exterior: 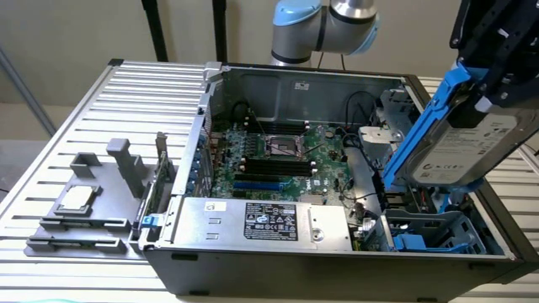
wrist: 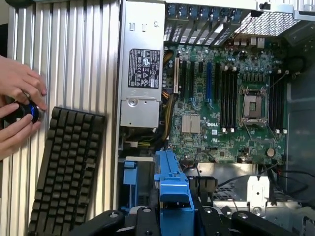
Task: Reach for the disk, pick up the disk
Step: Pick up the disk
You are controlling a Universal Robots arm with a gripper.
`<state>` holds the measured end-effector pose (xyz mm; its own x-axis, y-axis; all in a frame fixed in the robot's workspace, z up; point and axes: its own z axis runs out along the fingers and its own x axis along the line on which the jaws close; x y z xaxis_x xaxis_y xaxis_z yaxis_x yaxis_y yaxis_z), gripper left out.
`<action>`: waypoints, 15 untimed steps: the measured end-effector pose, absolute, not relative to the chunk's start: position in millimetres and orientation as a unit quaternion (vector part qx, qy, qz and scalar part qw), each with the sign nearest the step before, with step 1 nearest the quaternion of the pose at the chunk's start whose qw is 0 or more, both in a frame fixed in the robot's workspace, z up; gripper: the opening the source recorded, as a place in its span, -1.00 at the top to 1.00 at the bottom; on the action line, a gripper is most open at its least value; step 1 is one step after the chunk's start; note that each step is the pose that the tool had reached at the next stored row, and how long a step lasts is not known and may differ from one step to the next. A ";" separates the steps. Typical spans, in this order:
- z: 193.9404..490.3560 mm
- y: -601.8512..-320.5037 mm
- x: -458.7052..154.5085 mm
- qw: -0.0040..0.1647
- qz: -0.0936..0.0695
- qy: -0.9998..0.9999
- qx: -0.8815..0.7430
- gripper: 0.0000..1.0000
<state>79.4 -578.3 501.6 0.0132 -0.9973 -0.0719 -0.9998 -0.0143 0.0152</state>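
My claw is clamped on the disk, which hangs clear above the right-hand bay of the computer case, its long axis tilted steeply upward, blue rails running lengthwise between my fingers.

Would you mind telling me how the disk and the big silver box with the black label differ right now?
The disk is held up above the open case, tilted; the silver box lies flat inside the case. The disk has blue rails and a white label; the box has a black label. Both are grey metal.
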 end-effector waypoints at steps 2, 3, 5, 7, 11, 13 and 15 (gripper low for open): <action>501.6 -583.2 85.9 0.020 0.031 0.702 -0.711 0.35; 501.6 -585.3 89.8 0.020 0.031 0.702 -0.711 0.35; 501.6 -588.9 97.8 0.020 0.031 0.702 -0.711 0.35; 501.6 -591.0 103.6 0.020 0.031 0.702 -0.712 0.35; 501.3 -591.6 104.6 0.019 0.030 0.702 -0.711 0.35; 500.8 -591.7 104.6 0.016 0.027 0.702 -0.712 0.35; 500.7 -591.7 104.6 0.015 0.026 0.702 -0.712 0.35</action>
